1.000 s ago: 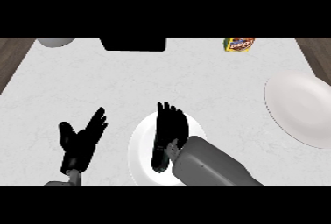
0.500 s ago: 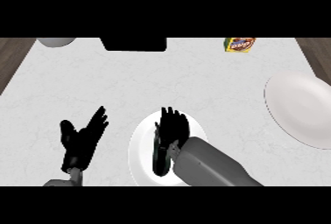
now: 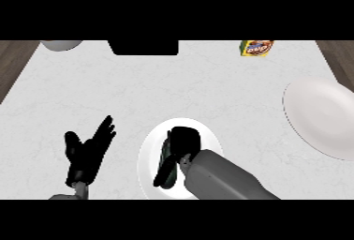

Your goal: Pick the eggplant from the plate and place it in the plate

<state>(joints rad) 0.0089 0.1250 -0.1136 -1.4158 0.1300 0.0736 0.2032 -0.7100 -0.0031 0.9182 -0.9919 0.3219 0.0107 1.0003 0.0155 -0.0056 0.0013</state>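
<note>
White near plate (image 3: pixel 149 154) under our right hand (image 3: pixel 183 143) is where the eggplant should lie, though the curled fingers hide it and we cannot see whether they clamp it. We judge the pick as just underway, with the carry to the far plate (image 3: pixel 321 117) at the right edge left to do. Our left hand (image 3: pixel 86 152) rests open beside the near plate, fingers straight

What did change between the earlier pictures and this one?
The right robot hand, earlier stretched flat over the near plate, has curled its fingers down on it, seemingly round the hidden eggplant. The left robot hand, far plate and snack packet stayed put.
</note>
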